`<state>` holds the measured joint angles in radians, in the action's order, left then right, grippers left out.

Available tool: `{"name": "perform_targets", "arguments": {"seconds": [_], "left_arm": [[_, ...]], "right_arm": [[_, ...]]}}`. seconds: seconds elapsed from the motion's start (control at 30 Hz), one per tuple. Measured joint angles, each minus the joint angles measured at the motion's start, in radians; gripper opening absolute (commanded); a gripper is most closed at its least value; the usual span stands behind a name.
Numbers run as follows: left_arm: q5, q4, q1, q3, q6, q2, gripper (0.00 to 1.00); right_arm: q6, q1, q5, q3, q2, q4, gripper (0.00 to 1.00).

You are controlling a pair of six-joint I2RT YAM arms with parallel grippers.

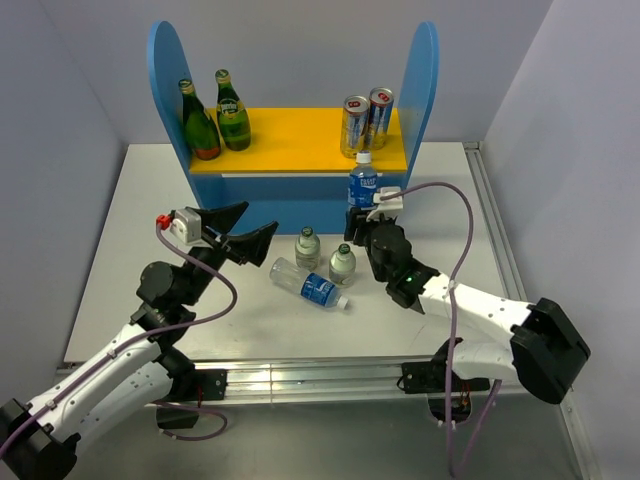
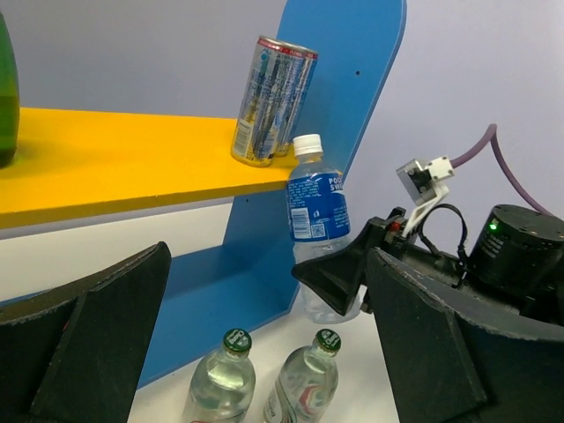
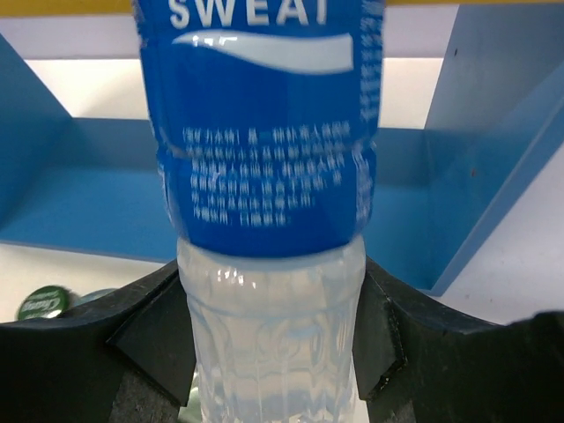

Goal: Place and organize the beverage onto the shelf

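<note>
Where the blue-labelled bottle (image 1: 364, 185) is held upright before the right panel of the shelf (image 1: 300, 135), clenched in our right gripper (image 1: 363, 224), we list: shelf at the far edge of the white table (image 1: 130, 240), left gripper (image 1: 240, 233) spread wide, pale grey walls (image 1: 300, 50) on three sides.

I saw the shelf (image 1: 290, 135) at the back of the desk (image 1: 130, 220), two tall bottles (image 1: 200, 125) side by side at the left end of its upper board and two cans (image 1: 355, 125) close together at the right end. Below the cans, just before the shelf, a plastic bottle (image 1: 364, 185) stood upright in my right hand (image 1: 364, 212). Two small bottles (image 1: 307, 247) stood together mid-desk, a fallen bottle (image 1: 310, 284) lay just before them, and my left hand (image 1: 258, 220) hung to their left.
</note>
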<state>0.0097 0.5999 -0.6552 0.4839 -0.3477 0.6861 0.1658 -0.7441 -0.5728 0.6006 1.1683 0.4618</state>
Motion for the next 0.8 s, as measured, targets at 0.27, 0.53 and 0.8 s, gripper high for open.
{"name": "perform_targets", "arguments": {"seconds": [0.27,0.53,0.8], "left_arm": [[0.000,0.013,0.000,-0.022,0.018,0.001,0.99],[-0.023,0.024,0.000,-0.039,0.029,0.000,0.99],[-0.042,0.032,0.000,-0.057,0.040,-0.004,0.99]], "right_arm": [[0.005,0.051,0.005,0.000,0.149,0.071,0.00],[0.026,0.113,-0.005,0.013,0.267,0.166,0.00],[0.026,0.130,-0.021,0.037,0.371,0.176,0.00]]}}
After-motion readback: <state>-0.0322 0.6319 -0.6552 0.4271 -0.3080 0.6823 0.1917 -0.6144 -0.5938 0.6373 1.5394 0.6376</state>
